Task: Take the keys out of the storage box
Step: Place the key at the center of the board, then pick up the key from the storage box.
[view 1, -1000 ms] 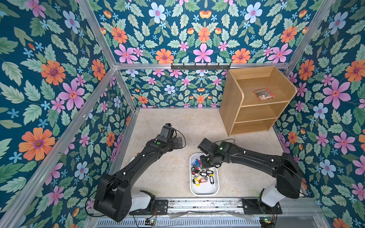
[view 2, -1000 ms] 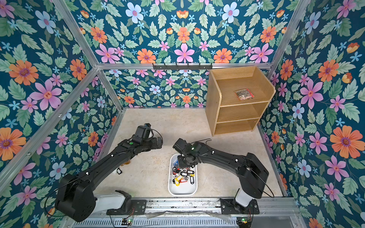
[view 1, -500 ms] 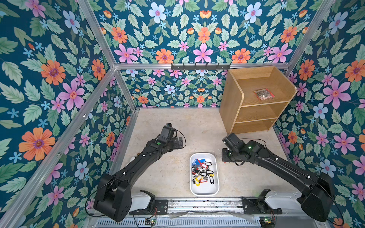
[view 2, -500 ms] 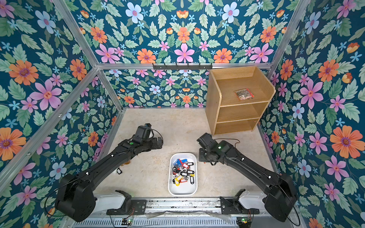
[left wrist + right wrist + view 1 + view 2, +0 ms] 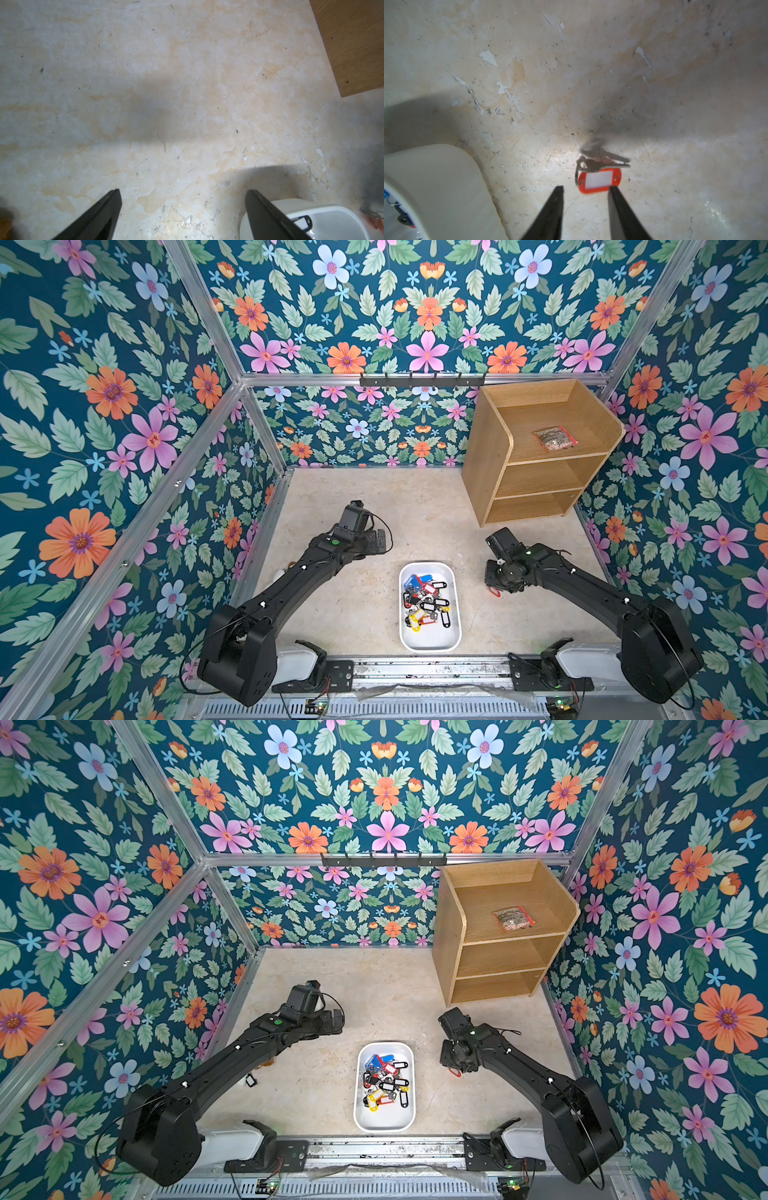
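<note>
— How did we find the two arms?

— The left arm (image 5: 291,580) lay stretched low across the table (image 5: 353,497). The left gripper (image 5: 182,191) pointed toward the table's middle, jaws spread wide over bare surface and gripping nothing. The right arm (image 5: 582,585) reached in from the opposite side. The right gripper (image 5: 585,188) was aimed down at the table, just beside the box (image 5: 430,639).

— And our count?

— We counted two arms and one white box. There was also one wooden shelf (image 5: 486,472) with a single packet (image 5: 555,438) on its top level. The keys (image 5: 426,605) in the box lay in one tangled heap of red, blue, yellow and black tags, and we could not count them singly. One red-tagged key (image 5: 599,180) was outside the box, just above the table.

— Where was that one against the jaws?

— Right at the right gripper's fingertips. In the wrist view we saw the tag just above the table, its near edge between the two parted fingers. The metal blades pointed away and were blurred. Those jaws stood released, not clamped on it. The left gripper was well apart from it, beyond the box.
</note>
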